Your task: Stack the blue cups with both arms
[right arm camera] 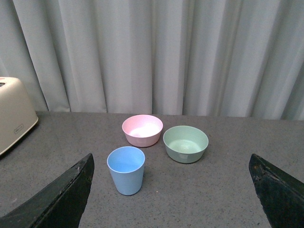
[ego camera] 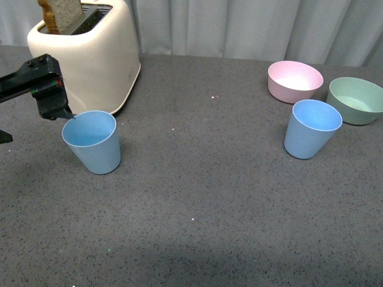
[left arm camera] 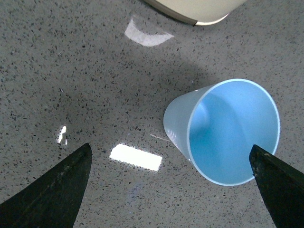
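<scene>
— What sits closest on the front view?

— A blue cup (ego camera: 91,142), upright on the grey speckled worktop (ego camera: 197,203), mouth up and empty. It stands on the left side, just in front of a cream toaster (ego camera: 96,57).

— And the left pincer (left arm camera: 169,148)?

— Spread wide and gripping nothing. Its wrist view shows the cup between the two black fingers (left arm camera: 52,190), much closer to one than to the other. From the front, one fingertip is right at the cup's rim on the toaster side. I cannot tell whether it touches.

— Where is the other cup?

— The second blue cup (ego camera: 312,128) stands upright, well apart from the first, over on the right. Nothing is stacked; both are empty.

— What is around it?

— A pink bowl (ego camera: 294,81) just behind it and a green bowl (ego camera: 356,100) behind and to its right, the two bowls side by side.

— The right pincer (right arm camera: 171,156)?

— Released, its fingers far apart, with nothing between them. It is well back from that cup, looking over it and both bowls. The front view does not show it.

— Anything else?

— A slice of bread (ego camera: 60,15) pokes out of the toaster, and a pale curtain (ego camera: 239,27) hangs behind the worktop.
</scene>
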Robot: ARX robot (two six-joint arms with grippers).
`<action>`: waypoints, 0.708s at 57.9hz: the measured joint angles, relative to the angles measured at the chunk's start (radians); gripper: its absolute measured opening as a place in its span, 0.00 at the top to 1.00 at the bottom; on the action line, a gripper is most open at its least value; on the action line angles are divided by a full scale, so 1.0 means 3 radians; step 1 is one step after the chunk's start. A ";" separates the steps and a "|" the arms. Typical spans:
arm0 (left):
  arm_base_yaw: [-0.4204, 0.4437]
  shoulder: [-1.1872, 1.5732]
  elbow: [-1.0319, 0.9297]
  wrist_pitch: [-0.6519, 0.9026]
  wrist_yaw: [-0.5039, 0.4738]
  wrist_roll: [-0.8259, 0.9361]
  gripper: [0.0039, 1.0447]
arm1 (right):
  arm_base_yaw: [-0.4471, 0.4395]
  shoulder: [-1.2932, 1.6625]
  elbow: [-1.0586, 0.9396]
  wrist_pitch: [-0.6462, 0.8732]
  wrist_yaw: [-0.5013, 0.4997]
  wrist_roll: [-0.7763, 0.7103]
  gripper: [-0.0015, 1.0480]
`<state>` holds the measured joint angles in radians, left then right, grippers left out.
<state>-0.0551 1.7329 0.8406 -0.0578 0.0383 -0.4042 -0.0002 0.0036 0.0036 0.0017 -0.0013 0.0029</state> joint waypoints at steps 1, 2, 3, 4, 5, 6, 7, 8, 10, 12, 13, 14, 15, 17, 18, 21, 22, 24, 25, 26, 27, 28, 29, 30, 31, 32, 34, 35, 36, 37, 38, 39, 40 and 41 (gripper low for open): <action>-0.0005 0.0034 0.0010 -0.0004 -0.0004 -0.0013 0.06 | 0.0000 0.0001 0.0000 0.0000 0.0000 -0.0001 0.09; -0.0006 0.0052 0.0017 -0.0006 -0.0005 -0.0023 0.06 | 0.0000 0.0001 0.0000 0.0000 0.0000 0.0000 0.09; -0.0009 0.0086 0.0029 -0.0013 -0.0008 -0.0047 0.06 | 0.0000 0.0001 0.0000 0.0000 0.0000 0.0000 0.09; -0.0011 0.0103 0.0036 -0.0013 -0.0009 -0.0060 0.06 | 0.0000 0.0001 0.0000 0.0000 0.0000 -0.0001 0.09; -0.0015 0.0140 0.0047 -0.0013 -0.0008 -0.0085 0.06 | 0.0000 0.0000 0.0000 0.0000 0.0000 0.0000 0.09; -0.0017 0.0156 0.0053 -0.0013 -0.0003 -0.0107 0.06 | 0.0000 0.0000 0.0000 0.0000 0.0000 0.0000 0.09; -0.0023 0.0189 0.0064 -0.0015 0.0005 -0.0144 0.06 | 0.0000 0.0001 0.0000 0.0000 0.0000 0.0000 0.09; -0.0025 0.0205 0.0070 -0.0019 0.0011 -0.0151 0.06 | 0.0000 0.0000 0.0000 0.0000 0.0000 -0.0001 0.09; -0.0033 0.0254 0.0092 -0.0028 0.0024 -0.0188 0.06 | 0.0000 0.0001 0.0000 0.0000 0.0000 0.0000 0.09; -0.0045 0.0334 0.0134 -0.0027 0.0023 -0.0243 0.06 | 0.0000 0.0001 0.0000 0.0000 0.0000 0.0000 0.09; -0.0047 0.0369 0.0153 -0.0031 0.0020 -0.0266 0.06 | 0.0000 0.0001 0.0000 0.0000 0.0000 0.0000 0.09; -0.0052 0.0402 0.0174 -0.0038 0.0020 -0.0289 0.06 | 0.0000 0.0000 0.0000 0.0000 0.0000 0.0000 0.09; -0.0055 0.0417 0.0184 -0.0041 0.0019 -0.0295 0.06 | 0.0000 0.0001 0.0000 0.0000 0.0000 0.0000 0.09; -0.0060 0.0477 0.0224 -0.0047 -0.0008 -0.0329 0.06 | 0.0000 0.0001 0.0000 0.0000 0.0000 -0.0001 0.09; -0.0061 0.0492 0.0233 -0.0051 -0.0020 -0.0337 0.06 | 0.0000 0.0001 0.0000 0.0000 0.0000 0.0000 0.09; -0.0069 0.0551 0.0278 -0.0086 -0.0083 -0.0357 0.06 | 0.0000 0.0001 0.0000 0.0000 0.0000 0.0000 0.09; -0.0072 0.0580 0.0301 -0.0104 -0.0102 -0.0357 0.08 | 0.0000 0.0000 0.0000 0.0000 0.0000 0.0000 0.09; -0.0079 0.0622 0.0336 -0.0140 -0.0128 -0.0369 0.13 | 0.0000 0.0001 0.0000 0.0000 0.0000 0.0000 0.09; -0.0081 0.0633 0.0346 -0.0146 -0.0132 -0.0374 0.15 | 0.0000 0.0001 0.0000 0.0000 0.0000 0.0000 0.09; -0.0083 0.0654 0.0364 -0.0161 -0.0141 -0.0381 0.18 | 0.0000 0.0000 0.0000 0.0000 0.0000 0.0000 0.09; -0.0084 0.0666 0.0371 -0.0170 -0.0144 -0.0384 0.20 | 0.0000 0.0001 0.0000 0.0000 0.0000 0.0000 0.09; -0.0086 0.0679 0.0381 -0.0181 -0.0145 -0.0393 0.22 | 0.0000 0.0001 0.0000 0.0000 0.0000 -0.0001 0.09; -0.0089 0.0697 0.0394 -0.0196 -0.0142 -0.0401 0.25 | 0.0000 0.0000 0.0000 0.0000 0.0000 0.0000 0.09; -0.0090 0.0707 0.0401 -0.0200 -0.0142 -0.0407 0.27 | 0.0000 0.0001 0.0000 0.0000 0.0000 0.0000 0.09; -0.0095 0.0724 0.0412 -0.0212 -0.0140 -0.0421 0.30 | 0.0000 0.0001 0.0000 0.0000 0.0000 0.0000 0.09; -0.0099 0.0735 0.0423 -0.0220 -0.0132 -0.0436 0.34 | 0.0000 0.0000 0.0000 0.0000 0.0000 0.0000 0.09; -0.0109 0.0752 0.0439 -0.0235 -0.0125 -0.0455 0.41 | 0.0000 0.0000 0.0000 0.0000 0.0000 0.0000 0.09; -0.0113 0.0754 0.0443 -0.0243 -0.0125 -0.0458 0.42 | 0.0000 0.0000 0.0000 0.0000 0.0000 0.0000 0.09; -0.0123 0.0757 0.0446 -0.0249 -0.0112 -0.0477 0.47 | 0.0000 0.0001 0.0000 0.0000 0.0000 0.0000 0.09; -0.0130 0.0757 0.0450 -0.0251 -0.0108 -0.0482 0.51 | 0.0000 0.0000 0.0000 0.0000 0.0000 0.0000 0.09; -0.0136 0.0757 0.0455 -0.0257 -0.0098 -0.0491 0.54 | 0.0000 0.0000 0.0000 0.0000 0.0000 0.0000 0.09; -0.0141 0.0757 0.0463 -0.0264 -0.0090 -0.0493 0.58 | 0.0000 0.0001 0.0000 0.0000 0.0000 0.0000 0.09; -0.0148 0.0757 0.0469 -0.0271 -0.0088 -0.0496 0.61 | 0.0000 0.0001 0.0000 0.0000 0.0000 -0.0001 0.09; -0.0150 0.0757 0.0472 -0.0272 -0.0088 -0.0496 0.63 | 0.0000 0.0001 0.0000 0.0000 0.0000 -0.0001 0.09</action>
<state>-0.1001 1.9598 0.9821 -0.1394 0.0120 -0.5529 -0.0002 0.0040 0.0036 0.0017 -0.0013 0.0025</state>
